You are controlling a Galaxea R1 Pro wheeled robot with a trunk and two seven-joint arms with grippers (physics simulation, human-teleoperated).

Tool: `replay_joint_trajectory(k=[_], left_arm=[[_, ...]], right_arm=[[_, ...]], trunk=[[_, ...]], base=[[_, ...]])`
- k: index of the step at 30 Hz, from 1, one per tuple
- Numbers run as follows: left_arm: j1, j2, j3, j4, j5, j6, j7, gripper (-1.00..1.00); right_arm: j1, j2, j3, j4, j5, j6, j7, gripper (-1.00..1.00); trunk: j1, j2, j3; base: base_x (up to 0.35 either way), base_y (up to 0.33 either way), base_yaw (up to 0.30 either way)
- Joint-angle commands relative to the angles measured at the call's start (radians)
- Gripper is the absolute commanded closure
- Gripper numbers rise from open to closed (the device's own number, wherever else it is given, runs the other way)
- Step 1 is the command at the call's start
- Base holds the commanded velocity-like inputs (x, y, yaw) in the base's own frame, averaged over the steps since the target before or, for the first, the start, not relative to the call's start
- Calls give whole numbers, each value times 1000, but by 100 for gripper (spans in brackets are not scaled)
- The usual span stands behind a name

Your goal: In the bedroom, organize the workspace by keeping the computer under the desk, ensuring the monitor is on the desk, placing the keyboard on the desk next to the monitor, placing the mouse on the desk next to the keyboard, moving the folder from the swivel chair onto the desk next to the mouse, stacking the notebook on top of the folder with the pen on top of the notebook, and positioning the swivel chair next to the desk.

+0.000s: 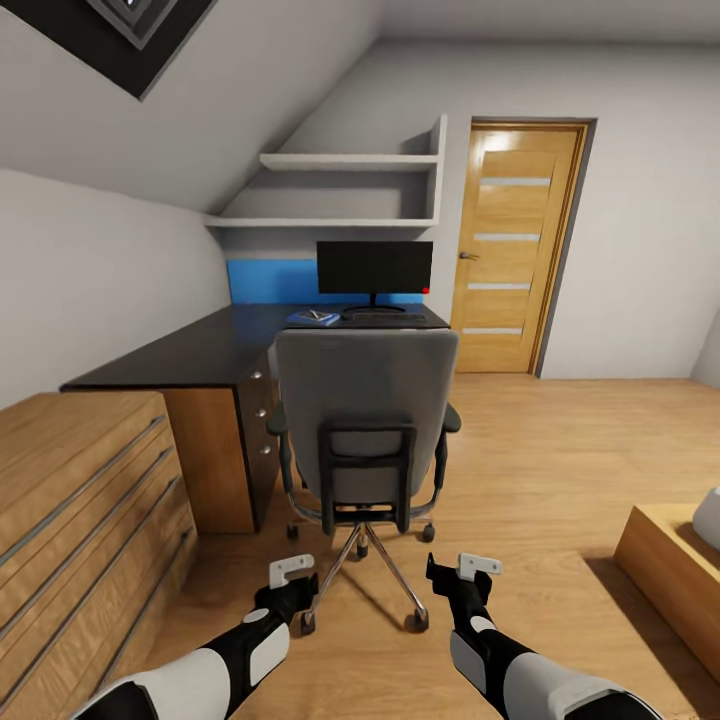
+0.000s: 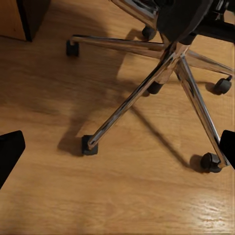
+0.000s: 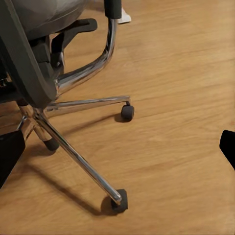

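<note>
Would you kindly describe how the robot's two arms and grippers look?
Both arms have white shells with black joint sections. The left gripper and right gripper are black with pale grey-white brackets on top. The wrist views show black fingertips at the picture edges. No cables or markings visible.

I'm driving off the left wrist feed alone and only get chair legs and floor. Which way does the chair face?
Observer: The chair has its back to us and faces the desk.
Operator: Is the folder on the seat?
Observer: The backrest hides the seat, but a blue folder lies on the desk beside the keyboard.
Operator: And the monitor?
Observer: The monitor stands on the desk, right behind the keyboard.
</note>
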Motion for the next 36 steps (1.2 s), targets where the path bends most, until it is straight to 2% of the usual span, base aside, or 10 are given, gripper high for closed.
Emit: replay_joint_trajectory(k=[1, 11, 17, 20, 22, 26, 31, 33, 34, 36], left_arm=[[-1, -1, -8, -1, 5, -3, 6, -100], [-1, -3, -8, 0, 6, -3, 3, -100], [-1, -32, -21, -20, -12, -1, 11, -100], [-1, -36, -22, -52, -14, 10, 15, -100], [-1, -36, -22, -104, -14, 47, 32, -100], [-1, -34, -21, -183, -15, 190, 98, -100], [-1, -31, -20, -198, -19, 184, 112, -100], [-1, -26, -20, -197, -20, 165, 113, -100], [-1, -18, -21, -197, -20, 156, 114, -100], [-1, -16, -21, -197, -20, 154, 114, -100]], right_arm=[[-1, 0, 9, 1, -6, -2, -5, -100], [-1, 3, 9, 1, -5, -2, -5, -100], [0, 16, 9, 2, 0, -3, -5, -100], [0, 21, 9, 3, 11, -3, -6, -100], [0, 24, 8, 4, 26, -4, -6, -100], [1, 29, 9, 5, 52, -4, -6, -100], [1, 31, 9, 6, 69, -14, -6, -100], [3, 31, 9, 6, 96, -33, -5, -100], [19, 31, 10, 6, 136, -52, -5, -100], [27, 31, 10, 7, 155, -60, -5, -100]], trunk=[[4, -8, -4], [4, -8, -4], [4, -8, -4], [4, -8, -4], [4, -8, -4], [4, -8, -4], [4, -8, -4], [4, -8, -4], [4, -8, -4], [4, -8, -4]], base=[[0, 0, 0], [0, 0, 0], [0, 0, 0], [0, 0, 0], [0, 0, 0], [0, 0, 0], [0, 0, 0], [0, 0, 0], [5, 0, 0], [31, 0, 0]])
